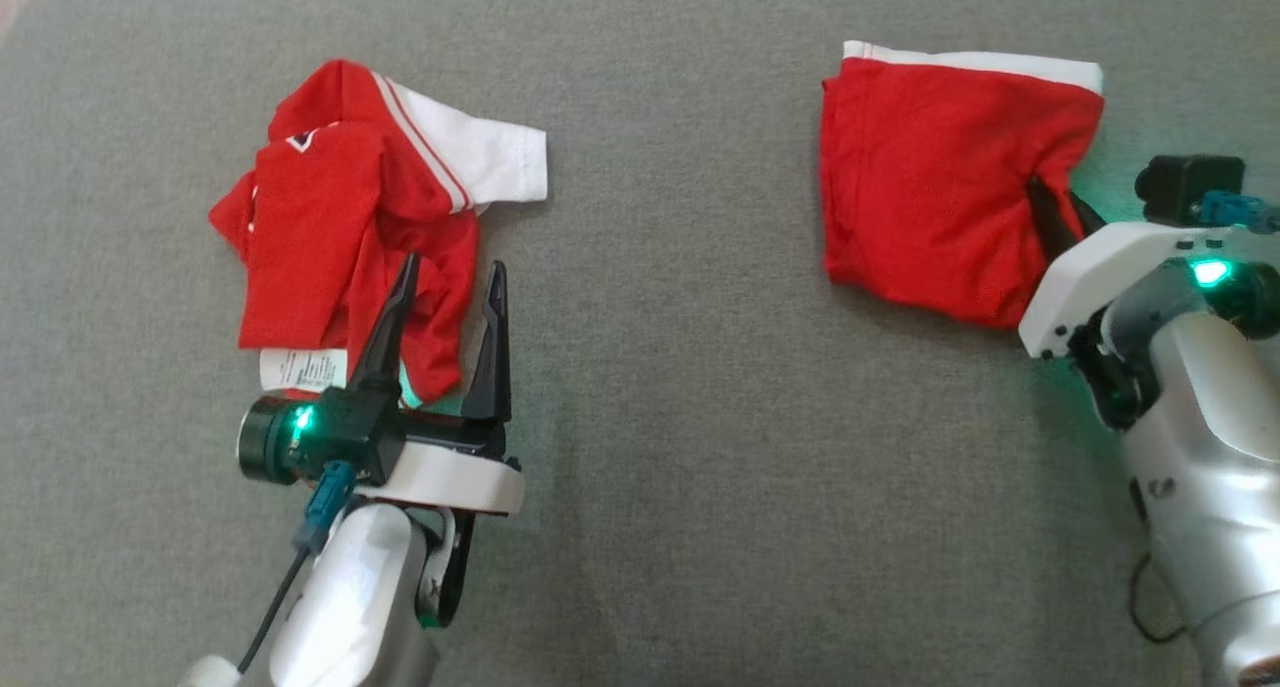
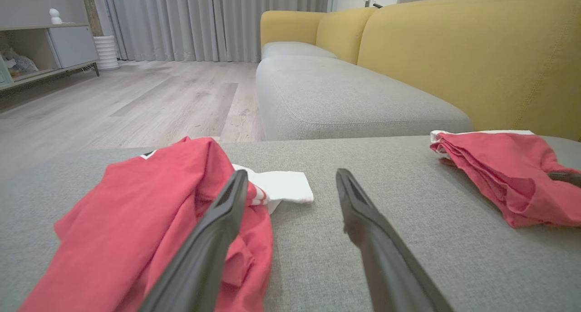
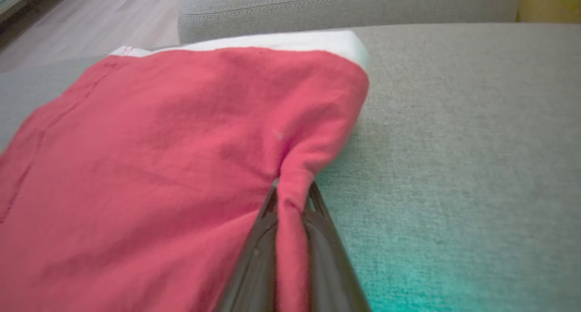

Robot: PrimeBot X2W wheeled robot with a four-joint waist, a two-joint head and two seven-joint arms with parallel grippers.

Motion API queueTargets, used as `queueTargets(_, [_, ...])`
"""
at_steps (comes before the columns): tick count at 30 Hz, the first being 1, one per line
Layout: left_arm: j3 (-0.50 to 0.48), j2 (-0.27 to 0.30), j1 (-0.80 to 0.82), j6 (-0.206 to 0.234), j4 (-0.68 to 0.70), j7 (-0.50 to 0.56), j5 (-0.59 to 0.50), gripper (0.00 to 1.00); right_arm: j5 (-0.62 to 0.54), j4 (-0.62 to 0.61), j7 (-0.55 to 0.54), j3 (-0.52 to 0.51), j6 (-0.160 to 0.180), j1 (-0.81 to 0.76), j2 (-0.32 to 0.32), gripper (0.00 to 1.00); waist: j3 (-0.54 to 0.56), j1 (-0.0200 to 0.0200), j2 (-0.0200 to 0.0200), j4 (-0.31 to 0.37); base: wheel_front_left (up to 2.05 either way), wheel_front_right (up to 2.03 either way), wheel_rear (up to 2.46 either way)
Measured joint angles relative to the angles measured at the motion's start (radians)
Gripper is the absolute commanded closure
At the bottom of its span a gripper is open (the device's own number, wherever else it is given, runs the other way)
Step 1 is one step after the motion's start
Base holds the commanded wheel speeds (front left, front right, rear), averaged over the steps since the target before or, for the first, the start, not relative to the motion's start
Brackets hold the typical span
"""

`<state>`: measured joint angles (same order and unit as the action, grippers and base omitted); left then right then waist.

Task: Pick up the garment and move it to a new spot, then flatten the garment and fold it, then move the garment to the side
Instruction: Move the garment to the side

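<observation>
The grey woven-fabric sofa seat (image 1: 650,417) carries two garments. Toward its right edge lies a folded red cloth garment with a white band (image 1: 930,177); the right tool (image 3: 292,191) is clamped on a pinch of its near right corner. Toward the left edge sits a crumpled red jersey with a white sleeve (image 1: 330,197). The jersey's white care label (image 1: 303,370) carries print that seems too small to read. The left tool (image 1: 453,264) stands apart over the jersey's near hem.
</observation>
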<state>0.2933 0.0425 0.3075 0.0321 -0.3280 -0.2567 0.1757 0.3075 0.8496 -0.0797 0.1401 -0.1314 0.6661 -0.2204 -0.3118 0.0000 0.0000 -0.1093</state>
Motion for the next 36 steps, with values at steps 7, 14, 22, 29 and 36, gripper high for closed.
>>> queueTargets(7, [-0.003,0.0,-0.002,0.003,-0.005,0.0,0.0,0.0,-0.01,-0.002,0.036,0.144,0.0,-0.001,-0.134,1.0,0.038,0.0,0.0,0.03,0.0,0.0,0.0])
queueTargets(14, [-0.004,0.0,-0.002,0.003,0.005,0.0,0.001,0.0,-0.049,-0.03,0.026,0.258,0.0,-0.003,-0.37,1.0,0.037,-0.0001,0.0,0.051,0.0,0.0,0.0])
queueTargets(22, [-0.003,0.0,0.006,0.002,0.013,0.0,0.0,0.0,-0.081,0.034,0.031,0.267,0.0,0.0,-0.563,1.0,-0.026,0.0,0.0,0.039,0.0,0.0,0.0])
queueTargets(29, [-0.006,0.0,0.043,0.002,0.015,0.0,0.0,0.0,-0.136,0.093,0.076,0.216,0.0,0.053,-0.579,1.0,-0.076,0.0001,0.0,0.02,0.0,0.0,0.0])
queueTargets(36, [-0.006,-0.001,0.047,0.002,0.012,0.0,0.0,0.0,-0.192,0.166,0.087,0.126,0.0,0.093,-0.552,0.0,-0.082,0.0001,0.0,0.012,0.0,0.0,0.0])
